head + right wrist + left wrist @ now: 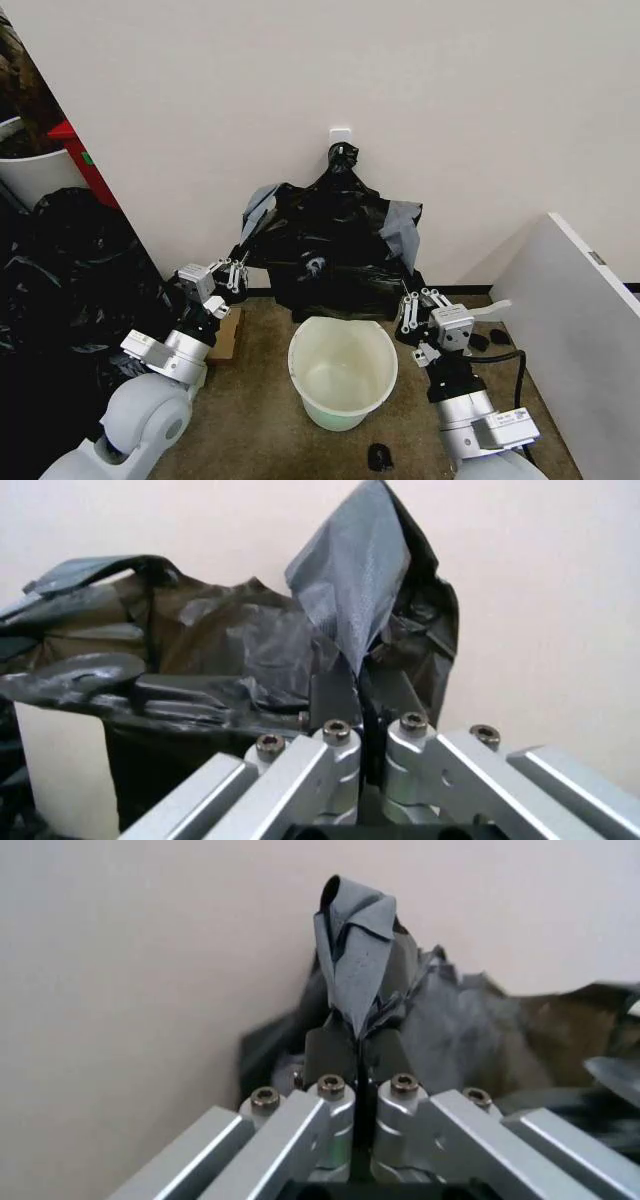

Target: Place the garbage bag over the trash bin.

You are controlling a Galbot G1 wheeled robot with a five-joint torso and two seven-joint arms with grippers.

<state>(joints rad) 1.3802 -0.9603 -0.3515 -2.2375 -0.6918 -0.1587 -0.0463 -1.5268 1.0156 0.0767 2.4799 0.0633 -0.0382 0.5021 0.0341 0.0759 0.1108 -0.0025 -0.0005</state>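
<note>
**Two grippers hold the bag up behind the bin**

Two grippers each pinch a side of the bag (pixel 330 235), and the bag hangs spread out between them against the wall (pixel 450 90). The left gripper (pixel 237 272) is squeezed tight on the bag's left edge. In the left wrist view its fingers (pixel 330 1054) press flat together on a grey fold of plastic that sticks up past them. The right gripper (pixel 412 305) is squeezed tight on the bag's right edge, lower down than the left one. In the right wrist view a grey flap stands up out of its closed fingers (pixel 335 694).

The bag is up in the air (its top comes to a knotty black point near a small white plate on the wall). Its bottom edge hangs just behind the bin (pixel 342 370).

The bin stands upright on the brown floor (pixel 260 400), between the two arms. A heap of black sacks (pixel 60 280) lies at the left side of the floor.
</note>
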